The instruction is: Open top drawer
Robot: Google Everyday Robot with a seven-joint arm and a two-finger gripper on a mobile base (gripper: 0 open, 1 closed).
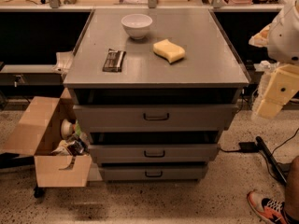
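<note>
The top drawer (155, 117) is the widest grey front of the cabinet, just under the grey top, with a small dark loop handle (156, 117) at its centre. A dark gap shows above the front. Two slimmer drawer fronts (154, 153) (153, 173) lie below it. My gripper (273, 97), cream-coloured under the white arm (286, 31), hangs at the right edge of the camera view. It is beside the cabinet's right front corner, apart from the drawer and well right of the handle.
On the cabinet top (205, 69) stand a white bowl (137, 25), a yellow sponge (169, 50) and a dark packet (114, 60). An open cardboard box (49, 143) of items sits at the left. A person's shoe (268, 207) and cables (268, 157) lie on the floor at the right.
</note>
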